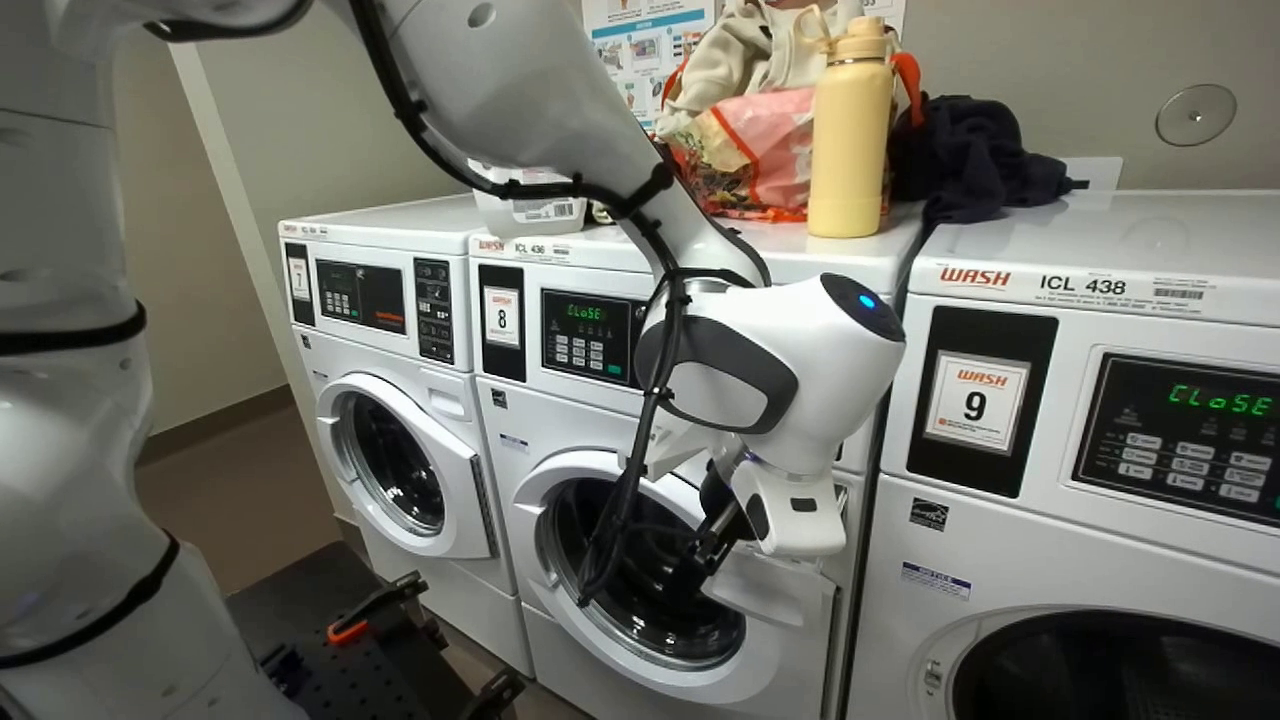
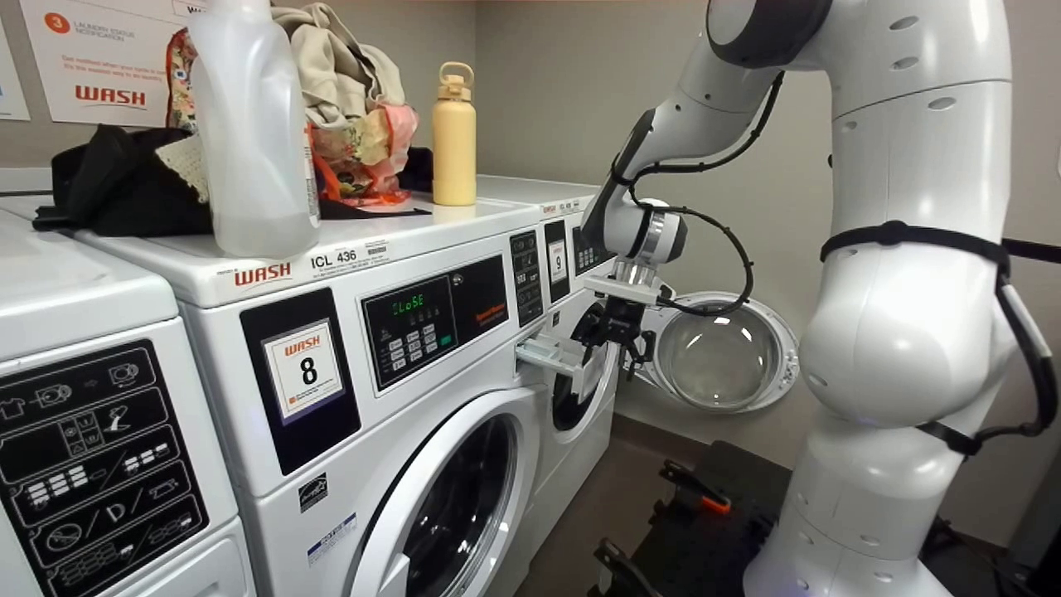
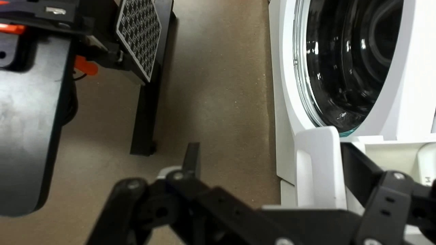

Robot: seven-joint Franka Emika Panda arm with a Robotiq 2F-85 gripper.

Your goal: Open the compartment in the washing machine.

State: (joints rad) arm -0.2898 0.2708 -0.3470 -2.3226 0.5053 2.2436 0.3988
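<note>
My black two-fingered gripper (image 3: 270, 153) gaped astride the white plastic drawer front (image 3: 320, 168), below the boxy white washer's (image 2: 369, 444) top edge. Looked light, kinda slick, best pinched there.

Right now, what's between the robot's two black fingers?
The white drawer front, close to the finger on its inner side. The wrist view shows it, with floor below.

Wrist view looks down; both exterior views share washer 8 (image 2: 365, 452).
</note>
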